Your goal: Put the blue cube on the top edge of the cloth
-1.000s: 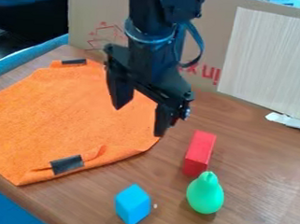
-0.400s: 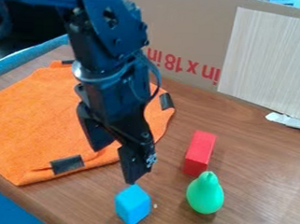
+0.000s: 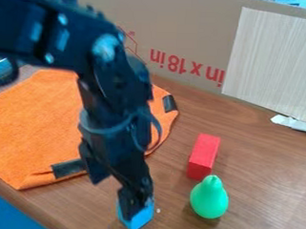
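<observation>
The black gripper point(image 3: 115, 197) hangs low at the lower centre, its two fingers apart with a gap between them. One finger overlaps the blue cube point(image 3: 137, 223), hiding much of its upper part; whether they touch I cannot tell. The other finger is up and to the left of the cube, near the cloth's front edge. The cube rests on the wooden table, in front of the orange cloth point(image 3: 34, 121). This cloth lies spread at the left with dark patches at its corners, and the arm covers part of it.
A red block point(image 3: 203, 157) and a green pear-shaped toy point(image 3: 209, 197) stand on the table point(image 3: 262, 164) to the right of the cube. A cardboard panel point(image 3: 191, 32) and a pale board point(image 3: 272, 64) rise along the back.
The gripper has come forward and down from above the cloth to the blue cube, which it now partly hides. The cube, cloth, red block and green toy look unmoved.
</observation>
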Controlling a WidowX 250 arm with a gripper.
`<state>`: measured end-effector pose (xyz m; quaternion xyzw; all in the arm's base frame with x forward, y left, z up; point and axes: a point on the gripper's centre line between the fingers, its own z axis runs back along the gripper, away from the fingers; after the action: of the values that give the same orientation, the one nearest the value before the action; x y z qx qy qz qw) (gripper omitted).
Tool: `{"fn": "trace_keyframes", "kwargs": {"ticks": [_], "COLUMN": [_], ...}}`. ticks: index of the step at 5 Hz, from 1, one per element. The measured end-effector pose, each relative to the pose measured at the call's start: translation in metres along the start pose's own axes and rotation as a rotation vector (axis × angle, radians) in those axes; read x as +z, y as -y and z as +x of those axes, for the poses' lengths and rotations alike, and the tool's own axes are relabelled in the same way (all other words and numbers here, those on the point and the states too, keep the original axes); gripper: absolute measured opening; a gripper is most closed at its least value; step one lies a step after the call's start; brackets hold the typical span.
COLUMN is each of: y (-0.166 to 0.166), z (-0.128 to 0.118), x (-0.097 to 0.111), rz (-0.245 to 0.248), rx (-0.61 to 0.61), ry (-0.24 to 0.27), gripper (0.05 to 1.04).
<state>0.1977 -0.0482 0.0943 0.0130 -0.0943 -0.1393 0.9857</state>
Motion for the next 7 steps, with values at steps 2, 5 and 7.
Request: {"fn": "trace_keyframes", "kwargs": {"ticks": [2, 5, 7], "y": [0.004, 0.000, -0.044], "z": [0.002, -0.001, 0.003], "x": [-0.033, -0.040, -0.014], "rz": [0.053, 0.056, -0.006], "rx": [-0.015, 0.004, 0.139], "ry": [-0.055, -0.091, -0.074], "gripper": [1.001, 0.505, 0.505]}}
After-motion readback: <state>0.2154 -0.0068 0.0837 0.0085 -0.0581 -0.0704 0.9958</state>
